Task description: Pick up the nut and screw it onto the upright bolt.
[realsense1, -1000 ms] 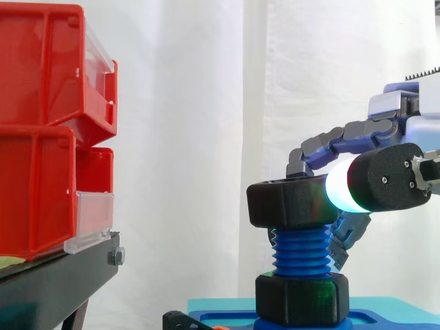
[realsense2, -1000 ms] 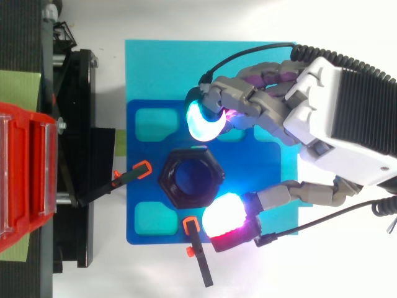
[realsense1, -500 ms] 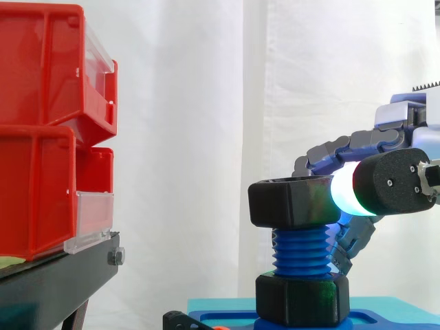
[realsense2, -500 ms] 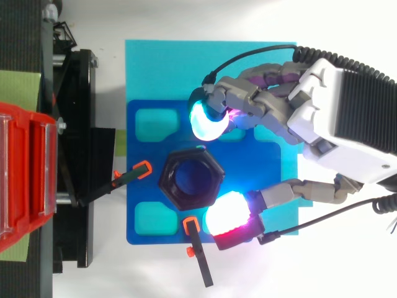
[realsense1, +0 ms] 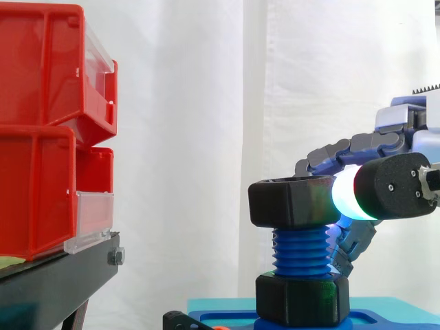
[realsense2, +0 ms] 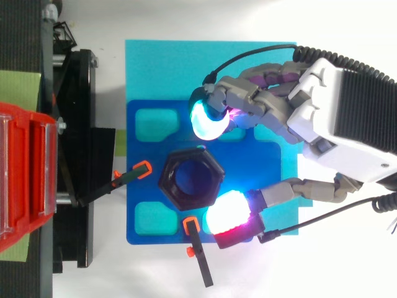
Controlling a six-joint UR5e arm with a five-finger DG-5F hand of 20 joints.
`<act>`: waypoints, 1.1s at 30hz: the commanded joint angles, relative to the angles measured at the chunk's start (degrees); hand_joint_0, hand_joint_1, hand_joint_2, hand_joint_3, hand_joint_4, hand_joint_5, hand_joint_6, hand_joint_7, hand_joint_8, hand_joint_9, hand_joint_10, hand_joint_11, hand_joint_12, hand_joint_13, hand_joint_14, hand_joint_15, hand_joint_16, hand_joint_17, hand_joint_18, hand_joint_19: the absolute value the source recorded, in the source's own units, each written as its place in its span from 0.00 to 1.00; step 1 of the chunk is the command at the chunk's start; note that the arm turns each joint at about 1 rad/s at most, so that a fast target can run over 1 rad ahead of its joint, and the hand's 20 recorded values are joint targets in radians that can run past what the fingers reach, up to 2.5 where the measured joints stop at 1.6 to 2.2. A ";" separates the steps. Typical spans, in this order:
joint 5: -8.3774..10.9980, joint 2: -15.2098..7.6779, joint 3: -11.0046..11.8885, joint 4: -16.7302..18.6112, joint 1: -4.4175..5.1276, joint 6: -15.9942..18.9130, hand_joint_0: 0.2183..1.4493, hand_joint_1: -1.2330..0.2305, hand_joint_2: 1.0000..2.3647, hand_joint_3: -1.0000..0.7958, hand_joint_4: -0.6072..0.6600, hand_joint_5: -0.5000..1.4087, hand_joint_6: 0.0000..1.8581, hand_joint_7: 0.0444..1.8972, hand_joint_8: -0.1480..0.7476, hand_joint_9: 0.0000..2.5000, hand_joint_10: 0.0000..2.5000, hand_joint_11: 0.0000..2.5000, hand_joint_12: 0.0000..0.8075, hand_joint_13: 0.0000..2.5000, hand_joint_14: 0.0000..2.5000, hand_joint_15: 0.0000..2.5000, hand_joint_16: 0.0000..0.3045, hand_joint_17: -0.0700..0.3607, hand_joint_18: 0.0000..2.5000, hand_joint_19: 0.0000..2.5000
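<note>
Black hexagonal plastic nut (realsense1: pixel 292 201) atop upright blue threaded bolt (realsense1: pixel 300 251); robot hand (realsense2: pixel 335 124) spread, thumb pad (realsense2: pixel 226 214) apparently touching nut's side, finger pad (realsense2: pixel 208 120) just beside nut, opp.

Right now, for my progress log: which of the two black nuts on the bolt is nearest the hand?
The upper nut, atop the blue bolt's thread, level with the hand's glowing fingertips. The lower nut sits at the bolt's base, below them.

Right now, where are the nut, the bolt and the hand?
nut (realsense1: pixel 292 201): side view, on its black front face.
bolt (realsense1: pixel 300 251): side view, on its blue thread below the nut.
hand (realsense2: pixel 341 118): top view, on its white body.
</note>
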 commanded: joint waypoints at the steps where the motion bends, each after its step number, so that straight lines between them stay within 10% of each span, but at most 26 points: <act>1: -0.56 -0.02 -0.02 -0.20 -0.16 0.00 0.26 0.38 0.00 0.28 0.73 0.19 0.27 0.61 0.59 0.39 0.00 0.08 0.50 0.38 0.00 0.04 0.19 0.47 0.36 0.10; 33: -2.85 0.16 0.51 -0.99 -0.78 -0.09 0.12 0.45 0.00 0.28 0.67 0.14 0.27 0.27 0.56 0.25 0.00 0.00 0.57 0.28 0.00 0.00 0.27 0.59 0.31 0.05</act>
